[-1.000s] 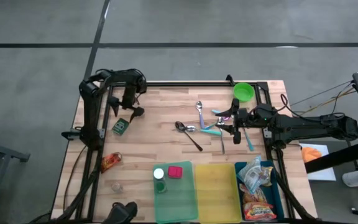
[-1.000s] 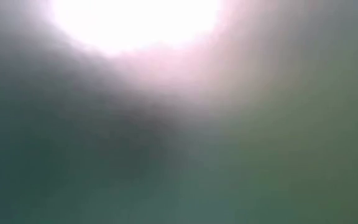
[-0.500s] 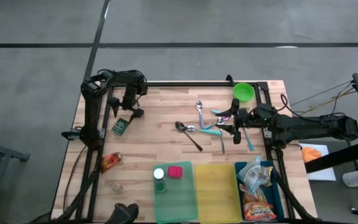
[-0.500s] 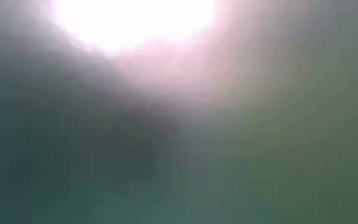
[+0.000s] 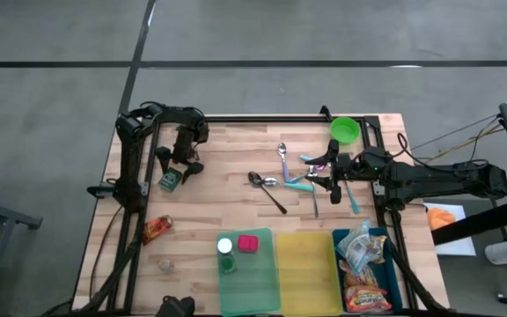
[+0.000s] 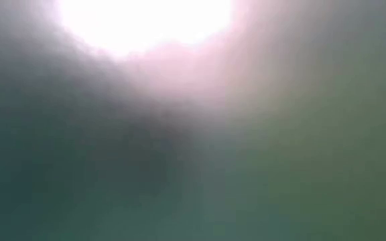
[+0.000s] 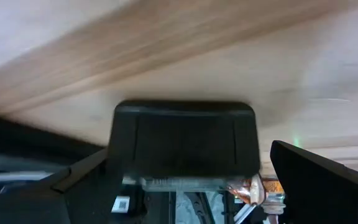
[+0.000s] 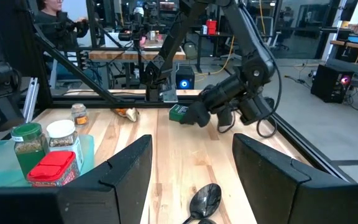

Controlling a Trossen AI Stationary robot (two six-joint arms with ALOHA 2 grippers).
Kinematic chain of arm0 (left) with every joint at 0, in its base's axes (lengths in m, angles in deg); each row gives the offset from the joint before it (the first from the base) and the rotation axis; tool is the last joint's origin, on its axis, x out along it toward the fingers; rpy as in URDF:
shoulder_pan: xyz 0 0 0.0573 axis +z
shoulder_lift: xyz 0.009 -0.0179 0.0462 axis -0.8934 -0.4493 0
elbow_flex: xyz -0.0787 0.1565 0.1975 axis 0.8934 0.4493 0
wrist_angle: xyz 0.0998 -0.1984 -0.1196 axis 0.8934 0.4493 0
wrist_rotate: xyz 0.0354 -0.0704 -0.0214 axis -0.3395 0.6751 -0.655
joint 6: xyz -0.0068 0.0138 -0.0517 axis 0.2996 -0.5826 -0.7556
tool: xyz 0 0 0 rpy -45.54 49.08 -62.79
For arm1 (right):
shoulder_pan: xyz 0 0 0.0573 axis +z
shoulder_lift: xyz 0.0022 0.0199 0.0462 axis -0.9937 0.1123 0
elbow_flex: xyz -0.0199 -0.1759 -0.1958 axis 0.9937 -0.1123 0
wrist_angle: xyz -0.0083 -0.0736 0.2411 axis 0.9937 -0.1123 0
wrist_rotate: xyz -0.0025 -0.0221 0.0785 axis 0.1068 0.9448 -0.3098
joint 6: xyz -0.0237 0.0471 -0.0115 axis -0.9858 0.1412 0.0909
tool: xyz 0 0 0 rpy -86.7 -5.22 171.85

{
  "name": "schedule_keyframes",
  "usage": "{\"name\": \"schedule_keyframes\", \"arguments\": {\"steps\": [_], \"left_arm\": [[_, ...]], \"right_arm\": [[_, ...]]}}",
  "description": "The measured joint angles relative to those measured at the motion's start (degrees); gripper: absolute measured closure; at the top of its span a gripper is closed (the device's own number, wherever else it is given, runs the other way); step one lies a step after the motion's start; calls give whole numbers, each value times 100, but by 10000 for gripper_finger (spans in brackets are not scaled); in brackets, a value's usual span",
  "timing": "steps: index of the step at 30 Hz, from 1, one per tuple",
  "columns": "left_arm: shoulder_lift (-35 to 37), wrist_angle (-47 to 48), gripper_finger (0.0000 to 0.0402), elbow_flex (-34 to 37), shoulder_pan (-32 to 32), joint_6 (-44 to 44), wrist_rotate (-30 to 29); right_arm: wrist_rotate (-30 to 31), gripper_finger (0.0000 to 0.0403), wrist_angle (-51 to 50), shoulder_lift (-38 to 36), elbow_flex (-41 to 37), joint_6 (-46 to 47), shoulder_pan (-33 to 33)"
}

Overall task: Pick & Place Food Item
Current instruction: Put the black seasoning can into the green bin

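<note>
Since the earlier frames, only the left gripper [image 5: 180, 169] had shifted, drawing a little toward the table's front edge until it stood right at the small green packet [image 5: 171, 180], while the right arm had held its place. Its fingers [image 8: 199, 116] stood apart, spread as wide as they went, with the green packet [image 8: 179, 112] just beside them on the wood and not gripped. Further toward the front edge from that gripper lay an orange snack packet [image 5: 156, 229], and beyond it a small clear jar [image 5: 165, 263]. Well apart, across the table [image 5: 218, 211], the right gripper [image 5: 327, 172] hovered over a scatter of cutlery [image 5: 299, 176], its fingers [image 8: 126, 168] parted with nothing between them. A dark spoon [image 5: 266, 190] lay just out from it toward the left arm, and a green bowl [image 5: 345, 130] sat near it at the back edge. Toward the front stood a green tray [image 5: 252, 282] carrying a red-lidded container [image 5: 248, 243] and a white-lidded jar [image 5: 225, 246], then a yellow tray [image 5: 307, 282] and a blue bin [image 5: 378, 264] of packaged snacks [image 5: 359, 251].
</note>
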Motion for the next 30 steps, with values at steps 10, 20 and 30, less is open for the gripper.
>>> {"name": "schedule_keyframes", "arguments": {"steps": [10, 20, 30], "left_arm": [[0, -214, 5, 42, 9, -6, 45], [0, -224, 27, -189, 11, -103, -128], [0, -173, 139, -117, 11, -121, -285]], "right_arm": [[2, 181, 0, 0, 0, 2, 2], [1, 181, -1, 0, 0, 1, 0], [2, 181, 0, 0, 0, 1, 2]]}}
